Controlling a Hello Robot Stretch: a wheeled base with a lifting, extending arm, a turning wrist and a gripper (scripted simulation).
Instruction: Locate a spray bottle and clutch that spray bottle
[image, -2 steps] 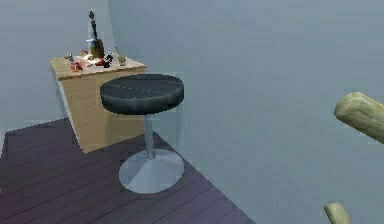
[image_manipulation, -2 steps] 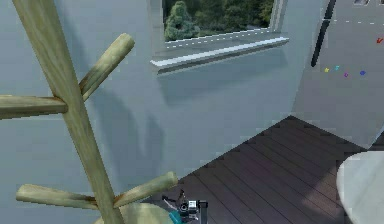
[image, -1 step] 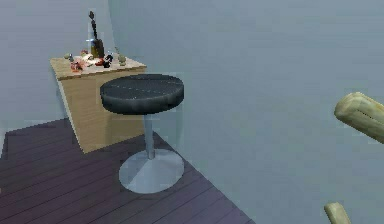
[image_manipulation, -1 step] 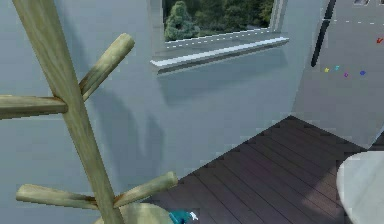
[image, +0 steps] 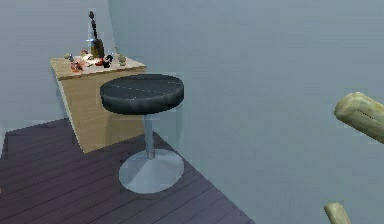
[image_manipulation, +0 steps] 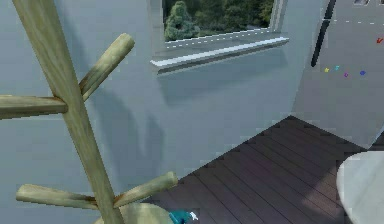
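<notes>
At the foot of the pale wooden branch-pegged coat stand (image_manipulation: 62, 100) lies a small teal-and-white object (image_manipulation: 183, 216), possibly the spray bottle, though I cannot be sure. The light wooden desk (image: 82, 115) behind the black round padded stool (image: 142, 93) carries a tall dark bottle (image: 95, 42) and clutter. Locating looks unconfirmed and grasping is not yet done. I cannot tell the state of the jaws.

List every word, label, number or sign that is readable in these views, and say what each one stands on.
No text can be read in either view.
Dark bottle on the wooden cabinet: any label is too small to read.
Coloured dots on the grey panel: plain marks, no letters can be made out.
Small teal thing low beside the wooden coat stand: too small to show any print.
</notes>
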